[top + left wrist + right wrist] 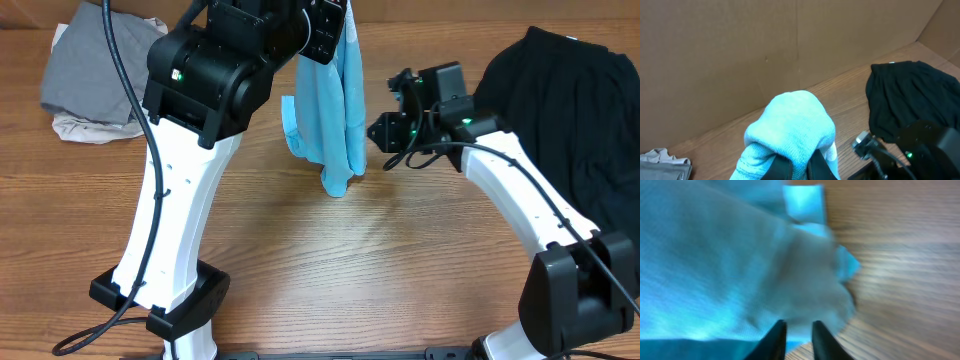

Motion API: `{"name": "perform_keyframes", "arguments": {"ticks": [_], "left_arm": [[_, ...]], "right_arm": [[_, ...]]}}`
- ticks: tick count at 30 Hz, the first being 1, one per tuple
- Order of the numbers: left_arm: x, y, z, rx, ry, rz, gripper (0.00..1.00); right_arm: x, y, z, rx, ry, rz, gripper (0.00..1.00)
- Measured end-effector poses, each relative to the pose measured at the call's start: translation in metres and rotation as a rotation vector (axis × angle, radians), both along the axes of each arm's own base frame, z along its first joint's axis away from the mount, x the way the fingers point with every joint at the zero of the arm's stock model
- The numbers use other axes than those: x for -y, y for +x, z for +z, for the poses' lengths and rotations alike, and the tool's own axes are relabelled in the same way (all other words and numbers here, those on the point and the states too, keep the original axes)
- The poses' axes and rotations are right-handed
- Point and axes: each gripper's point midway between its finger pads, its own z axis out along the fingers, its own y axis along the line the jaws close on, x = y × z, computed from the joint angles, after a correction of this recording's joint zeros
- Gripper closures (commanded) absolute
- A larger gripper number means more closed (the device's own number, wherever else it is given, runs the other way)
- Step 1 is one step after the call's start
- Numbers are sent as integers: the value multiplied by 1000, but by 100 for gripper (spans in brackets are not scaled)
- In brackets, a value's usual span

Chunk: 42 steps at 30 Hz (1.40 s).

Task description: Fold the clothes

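Note:
A light blue garment (338, 100) hangs bunched from my left gripper (800, 167), which is shut on its top fold above the table's back middle. The garment's lower end reaches down toward the wood. My right gripper (798, 329) sits just right of the hanging cloth, level with its lower half, also seen in the overhead view (380, 131). Its fingers stand a narrow gap apart with nothing pinched between them. The blue cloth (740, 265) fills the left part of its view, blurred.
A black garment (575, 90) lies spread at the back right, also in the left wrist view (900, 100). A grey garment pile (95, 70) lies at the back left. A cardboard wall (765, 45) stands behind the table.

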Motion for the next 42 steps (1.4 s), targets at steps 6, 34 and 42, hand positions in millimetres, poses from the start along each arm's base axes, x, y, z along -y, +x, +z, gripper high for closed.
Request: {"name": "perform_keyframes", "arguments": {"ticks": [6,34,42], "left_arm": [[-1,-2,-4,-15,10,2,96],[-17,-2,-11,-42,51,32,96],[-73,17,-11,-45,63,165,96]], "right_arm": [[-31,1,14,85,39,78,32],[29,36,20,140,-90,-128,96],[94,31,132,232,-144,-236,96]]}}
